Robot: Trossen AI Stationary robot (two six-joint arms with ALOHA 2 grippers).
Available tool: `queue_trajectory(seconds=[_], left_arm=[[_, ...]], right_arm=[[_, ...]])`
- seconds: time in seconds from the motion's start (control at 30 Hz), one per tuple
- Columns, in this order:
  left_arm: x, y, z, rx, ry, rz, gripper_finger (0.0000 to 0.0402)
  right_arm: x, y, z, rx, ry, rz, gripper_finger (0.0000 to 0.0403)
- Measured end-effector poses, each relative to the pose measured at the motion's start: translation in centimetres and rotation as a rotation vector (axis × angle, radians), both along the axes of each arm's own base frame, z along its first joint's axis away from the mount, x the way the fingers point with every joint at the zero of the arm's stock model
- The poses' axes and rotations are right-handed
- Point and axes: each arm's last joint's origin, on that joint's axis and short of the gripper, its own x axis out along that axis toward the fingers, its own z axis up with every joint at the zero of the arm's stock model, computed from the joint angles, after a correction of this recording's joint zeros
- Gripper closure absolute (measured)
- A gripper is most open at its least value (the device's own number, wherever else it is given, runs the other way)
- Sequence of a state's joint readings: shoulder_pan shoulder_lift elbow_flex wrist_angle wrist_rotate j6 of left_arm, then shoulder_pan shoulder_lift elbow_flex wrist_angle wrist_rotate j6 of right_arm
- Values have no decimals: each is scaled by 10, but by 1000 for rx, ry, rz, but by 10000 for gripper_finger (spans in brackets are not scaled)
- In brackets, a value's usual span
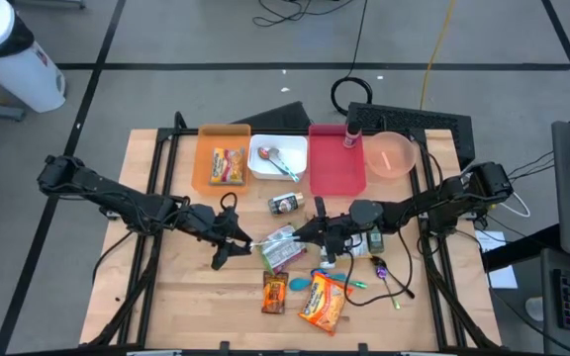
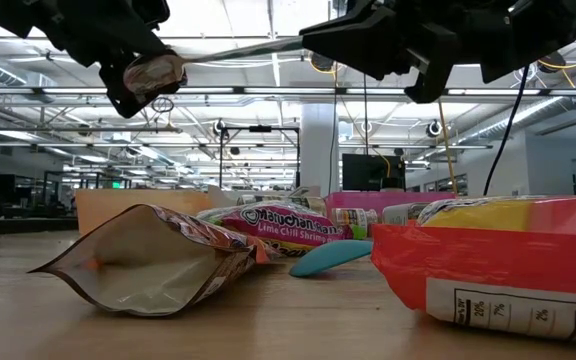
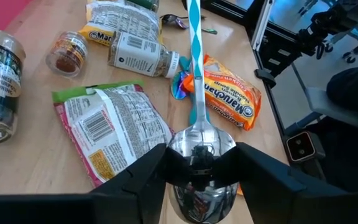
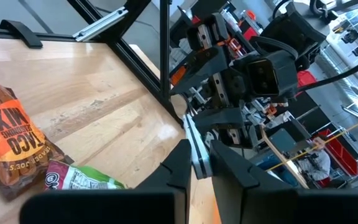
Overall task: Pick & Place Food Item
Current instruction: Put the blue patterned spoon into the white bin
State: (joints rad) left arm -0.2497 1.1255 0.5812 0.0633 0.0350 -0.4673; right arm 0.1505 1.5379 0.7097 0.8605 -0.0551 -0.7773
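A metal spoon with a blue-and-white striped handle (image 3: 194,37) hangs level above the table between my two grippers. My left gripper (image 1: 234,240) is shut on its bowl end and my right gripper (image 1: 312,233) is shut on its handle end. Below them on the wood lie food items: a green-and-pink packet (image 1: 280,247), an orange ramen pack (image 1: 323,302) and a brown taco mix packet (image 1: 274,292). In the low view the spoon (image 2: 153,72) shows high above the packets. My left gripper pinches the spoon's shiny bowl (image 3: 201,146) between its two fingers, one on each side edge. The fingers come from the table's left, slanting a little down, along the spoon. The spoon is clear of the table, its handle pointing away toward the right arm. My right gripper pinches the thin free end of the spoon's handle (image 4: 194,140) between its two fingers. The fingers come level from the table's right, along the handle. The spoon stays clear of the table and runs on toward the left gripper.
At the table's far edge stand an orange bin (image 1: 223,158) with a packet, a white bin (image 1: 277,158), a red bin (image 1: 336,158) and a pink bowl (image 1: 391,155). A dark jar (image 1: 285,205) lies behind the grippers. Small jars and utensils lie by the right arm.
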Motion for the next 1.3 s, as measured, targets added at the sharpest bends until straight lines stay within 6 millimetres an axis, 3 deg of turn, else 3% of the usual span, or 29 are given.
queue_trajectory(seconds=[0.3, 0.47, 0.7, 0.93, 1.1, 1.3], left_arm=[[2, 4, 2, 1, -25, 27, 155], [4, 13, 6, 93, -83, 16, 134], [-2, 29, 32, 205, -285, 36, 131], [-21, 38, 60, 338, -452, 124, 131], [-28, 39, 66, 415, -469, 192, 130], [-22, 35, 60, 439, -437, 208, 130]], right_arm=[[0, -1, 1, 7, -6, -16, 376], [0, -2, 0, 6, -4, -64, 376], [1, -4, 0, -3, 7, -153, 377], [0, -8, -2, -50, 18, -330, 377], [5, -9, 4, -149, 56, -493, 377], [21, -18, 26, -197, 146, -600, 377]])
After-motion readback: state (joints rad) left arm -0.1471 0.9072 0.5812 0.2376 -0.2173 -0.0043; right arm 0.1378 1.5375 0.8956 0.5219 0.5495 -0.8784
